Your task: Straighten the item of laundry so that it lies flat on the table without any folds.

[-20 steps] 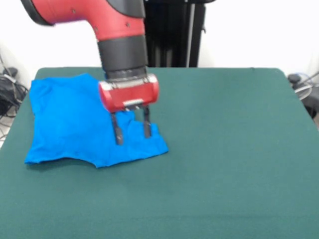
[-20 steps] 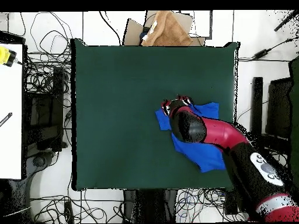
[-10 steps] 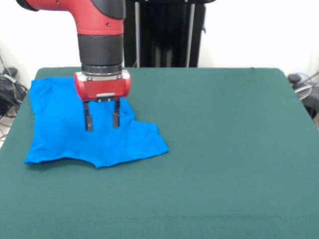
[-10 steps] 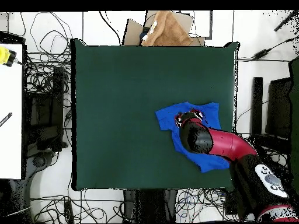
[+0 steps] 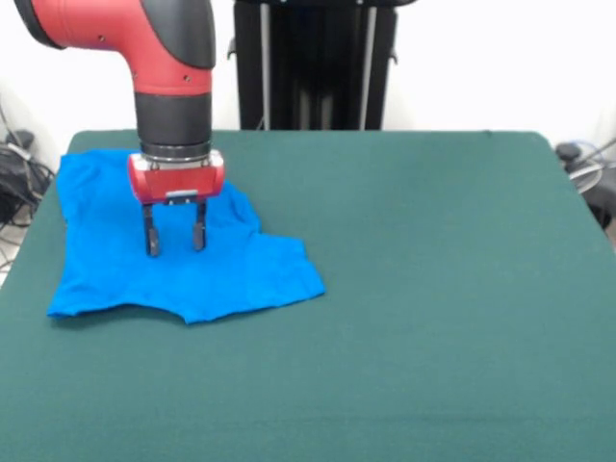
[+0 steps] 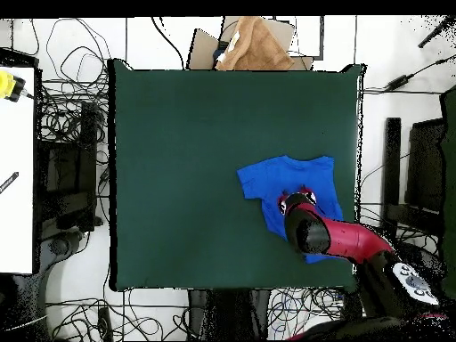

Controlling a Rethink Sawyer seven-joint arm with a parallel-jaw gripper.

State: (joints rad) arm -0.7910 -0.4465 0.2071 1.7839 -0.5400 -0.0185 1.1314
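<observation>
Your tool hangs over the middle of the blue T-shirt, pointing roughly down with its two fingers spread apart and nothing between them. From the front view you cannot tell for certain whether the tips touch the cloth or stop just above it.

The T-shirt lies toward one side of the green worktop; in the overhead view it sits near the right edge, closer to the robot's base than to the far side, with the arm covering part of it. Only plain blue shows, so any print is either face down or hidden. The outline is lopsided: one sleeve-like flap juts out toward the worktop's centre, the near hem runs in an uneven curve, and the cloth near the far corner looks bunched. That suggests a layer or two is doubled over, so the shirt is probably not yet flat.

With the fingers apart and roughly vertical over the body of the garment, you are set up to pinch a fold from above. Choose a spot near a doubled edge, since pinching the middle may lift both layers together.
</observation>
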